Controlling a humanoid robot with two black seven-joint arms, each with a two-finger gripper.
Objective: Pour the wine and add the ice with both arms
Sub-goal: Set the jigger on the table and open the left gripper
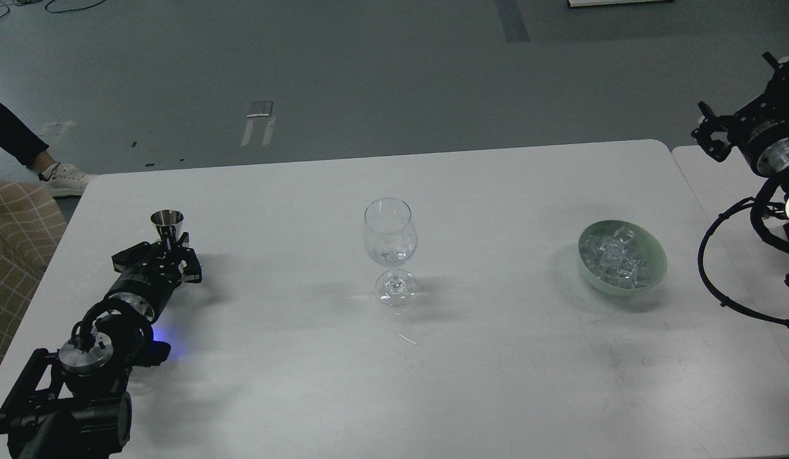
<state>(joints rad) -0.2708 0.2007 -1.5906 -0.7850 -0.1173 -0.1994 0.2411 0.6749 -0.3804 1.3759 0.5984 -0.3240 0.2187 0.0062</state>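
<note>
**Steel cup in the left gripper, ice waiting in the bowl**

Grey floor fills the far part of the view, marked with a few strips of tape, and a white table (471,382) with rounded corners spans the near part. At the far left edge a person's dark trouser leg and white shoe (62,179) stand on the floor, beside a tan checked seat (15,248).

On the left of the table, the left arm (82,357) reaches in from the near left corner, low over the surface. The left gripper (168,250) is pinched around the narrow lower part of a small steel cup (167,221), which stands upright with its open mouth up; whether its foot touches the table cannot be told.

Near the middle of the table stands a clear stemmed wine glass (390,241), upright, with a little clear liquid low in its bowl. A small wet streak (406,338) lies on the table just near of its foot.

To the right, well apart from the glass, sits a pale green bowl (649,271) holding the ice (616,256), a heap of clear cubes.

The right arm (770,146) hangs at the far right edge, beyond the table's corner and well apart from the bowl, with looped black cable below it. The right gripper (710,135) is small and dark; its fingers are spread wide open.
</note>
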